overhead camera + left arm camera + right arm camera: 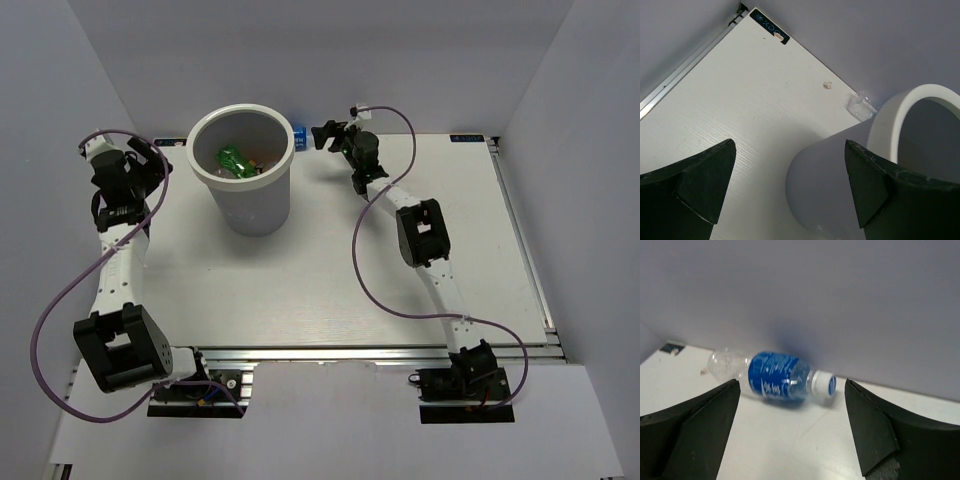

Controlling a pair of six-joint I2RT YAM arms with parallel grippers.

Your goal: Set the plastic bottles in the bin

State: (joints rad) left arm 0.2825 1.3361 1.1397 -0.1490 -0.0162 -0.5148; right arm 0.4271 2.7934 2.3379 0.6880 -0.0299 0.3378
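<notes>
**Operator:** What could go wrong from here on the right side?

**Spotter:** Start at your right end effector [791,400]. The clear plastic bottle with a blue label [775,376] lies on its side, close against the grey back wall [840,290]. I judge the far finger has little room to slip behind it. Come in too flat and you'll jam on the wall. Come in too shallow and you'll pinch the round body, which may roll or squirt out along the white counter [805,455]. The base end looks crumpled, so it could also collapse under a squeeze.

**Operator:** How is that end effector set?

**Spotter:** Your jaws are spread wide and hold nothing. The black fingers frame the bottle without touching it, and its white cap points right in the wrist view.

**Operator:** And further out?

**Spotter:** The large white round plastic bin [192,150] stands just beside that bottle, towards you and to the left. A green plastic bottle [235,160] already lies inside it. Your lift must clear the thick rim, or you'll knock the bin.

**Operator:** The left?

**Spotter:** Your left end effector [790,150] is also wide open and empty, near the bin's outer wall on its left side.
</notes>
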